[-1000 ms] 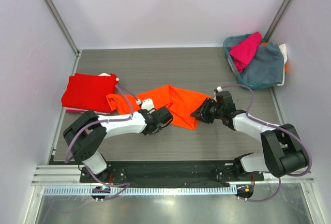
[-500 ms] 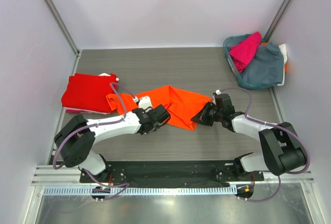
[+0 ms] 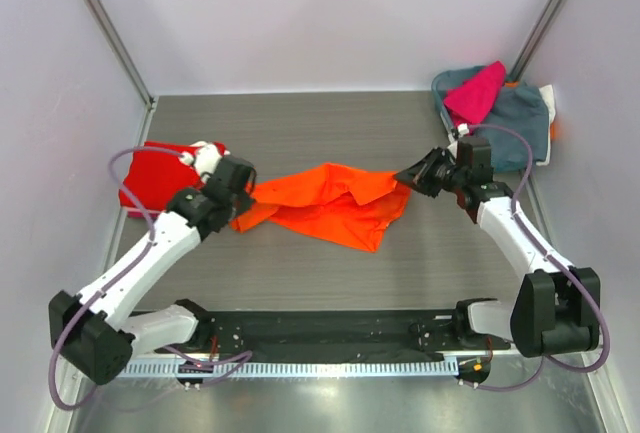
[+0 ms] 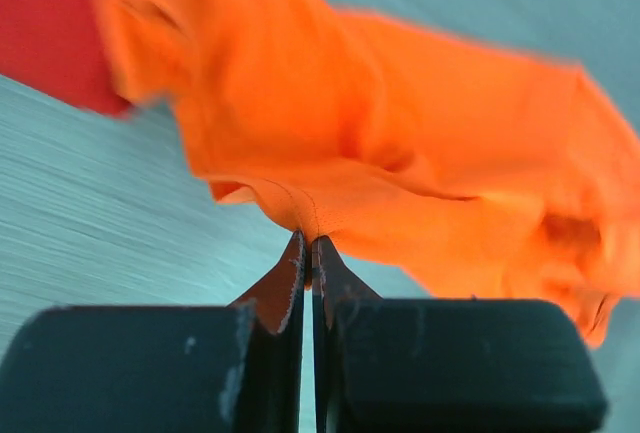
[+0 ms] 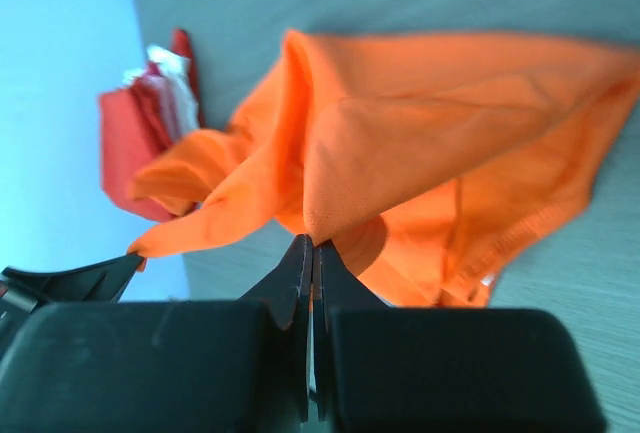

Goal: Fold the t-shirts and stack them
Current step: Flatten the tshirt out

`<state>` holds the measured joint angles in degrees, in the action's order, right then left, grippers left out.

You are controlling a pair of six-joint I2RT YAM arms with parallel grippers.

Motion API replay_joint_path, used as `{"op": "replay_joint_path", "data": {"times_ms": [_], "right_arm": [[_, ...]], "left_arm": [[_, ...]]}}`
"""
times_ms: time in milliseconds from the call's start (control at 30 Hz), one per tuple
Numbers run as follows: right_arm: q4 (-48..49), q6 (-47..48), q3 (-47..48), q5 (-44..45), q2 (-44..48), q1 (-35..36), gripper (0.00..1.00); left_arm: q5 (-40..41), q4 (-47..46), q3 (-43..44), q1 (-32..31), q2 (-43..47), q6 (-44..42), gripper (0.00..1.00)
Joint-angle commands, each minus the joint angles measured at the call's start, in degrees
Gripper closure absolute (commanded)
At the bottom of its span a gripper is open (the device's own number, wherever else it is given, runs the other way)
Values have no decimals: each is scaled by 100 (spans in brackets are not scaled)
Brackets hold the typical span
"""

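The left gripper (image 4: 308,245) is pinched tight on a fold at the left end of the orange shirt (image 3: 335,201). The right gripper (image 5: 310,245) is clamped just as tight on the shirt's right end. Between them the shirt hangs stretched and rumpled across the middle of the table (image 3: 330,128), its near edge drooping onto the surface. The red shirt (image 3: 150,178) lies folded at the left edge, near the left gripper. The table is grey wood-grain, walled by pale panels (image 3: 300,13). Only the top view shows the magenta shirt (image 3: 475,93), lying on a blue-grey heap (image 3: 515,128) in the far right corner. The wrist views best show the closed fingertips biting the cloth.
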<state>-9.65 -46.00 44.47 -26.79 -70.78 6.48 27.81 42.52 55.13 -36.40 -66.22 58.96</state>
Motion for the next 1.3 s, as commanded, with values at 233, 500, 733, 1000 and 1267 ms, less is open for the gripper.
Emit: {"op": "replay_joint_path", "data": {"times_ms": [233, 500, 733, 1000, 1267], "right_arm": [[-125, -454, 2644, -1274, -181, -1077, 99], [-125, -858, 4790, -2005, -103, -1641, 99], [-177, -376, 4659, -1770, 1302, -1676, 99], [-870, 388, 4465, -645, 2954, -1676, 99], [-1531, 689, 5002, 103, 2895, -1650, 99]], "left_arm": [[-1452, 1152, 2956, 2461, -409, -1729, 100], [-1638, 2287, 6465, 2559, -999, -1704, 100], [-2342, 864, 5343, 2550, 975, -1458, 100], [-2220, 1047, 5341, 2550, 1796, -1475, 100], [-2139, 1356, 4920, 2550, 1428, -1264, 100]]}}
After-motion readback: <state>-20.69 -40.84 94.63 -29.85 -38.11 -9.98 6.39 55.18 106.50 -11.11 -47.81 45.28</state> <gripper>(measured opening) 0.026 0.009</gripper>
